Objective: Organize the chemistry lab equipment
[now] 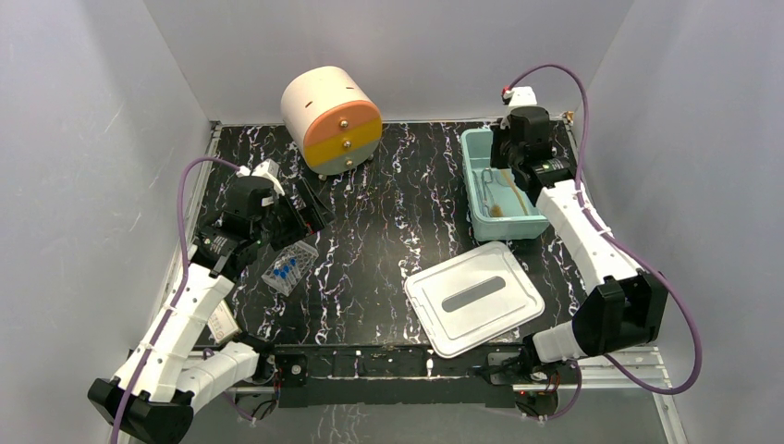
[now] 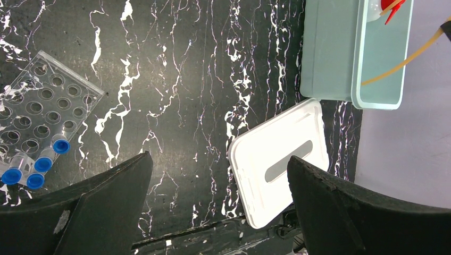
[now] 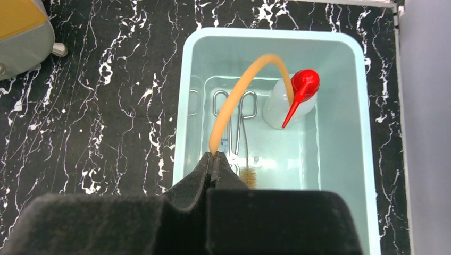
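Note:
My right gripper (image 3: 214, 156) is shut on one end of the tan tubing (image 3: 239, 95), which arches over the teal bin (image 3: 181, 106). In the bin lie the white squeeze bottle with red nozzle (image 3: 287, 106), the metal forceps (image 3: 236, 122) and the brown tube brush (image 3: 248, 178). My left gripper (image 2: 220, 164) is open and empty above the table. The clear tube rack (image 2: 42, 106) lies to its left, with several blue-capped test tubes (image 2: 37, 164) at its near end. In the top view the rack (image 1: 291, 266) is just below the left gripper (image 1: 312, 205).
The bin's white lid (image 1: 473, 298) lies flat on the black marbled table near the front, and also shows in the left wrist view (image 2: 279, 159). The cream-orange-yellow drum drawer unit (image 1: 333, 120) stands at the back. The teal bin (image 1: 473, 185) is at the back right.

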{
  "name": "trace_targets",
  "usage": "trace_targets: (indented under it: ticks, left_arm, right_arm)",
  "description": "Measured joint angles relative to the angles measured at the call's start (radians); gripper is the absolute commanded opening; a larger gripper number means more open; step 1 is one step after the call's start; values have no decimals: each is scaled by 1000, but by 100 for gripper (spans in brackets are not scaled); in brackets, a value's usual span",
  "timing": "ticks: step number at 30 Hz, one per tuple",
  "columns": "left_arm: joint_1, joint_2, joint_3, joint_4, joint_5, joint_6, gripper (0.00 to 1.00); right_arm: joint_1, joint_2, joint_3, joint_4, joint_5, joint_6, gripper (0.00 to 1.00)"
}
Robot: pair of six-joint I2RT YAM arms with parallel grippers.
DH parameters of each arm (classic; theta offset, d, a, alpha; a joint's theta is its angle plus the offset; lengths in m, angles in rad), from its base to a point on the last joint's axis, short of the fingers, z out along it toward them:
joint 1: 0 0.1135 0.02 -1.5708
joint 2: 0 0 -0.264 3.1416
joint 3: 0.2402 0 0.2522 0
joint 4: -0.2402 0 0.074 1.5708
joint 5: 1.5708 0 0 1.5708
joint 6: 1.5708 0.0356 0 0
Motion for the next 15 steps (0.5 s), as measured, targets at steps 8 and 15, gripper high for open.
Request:
trace_targets:
  ticks: [8, 15]
  left_arm:
    - [0, 0, 0, 0, 0, 0, 98]
    - [0, 1, 0, 0, 0, 3, 98]
  right_arm:
    - [-37, 1, -69, 16, -69, 31, 0]
    - [-52, 20, -123, 20, -151, 35, 0]
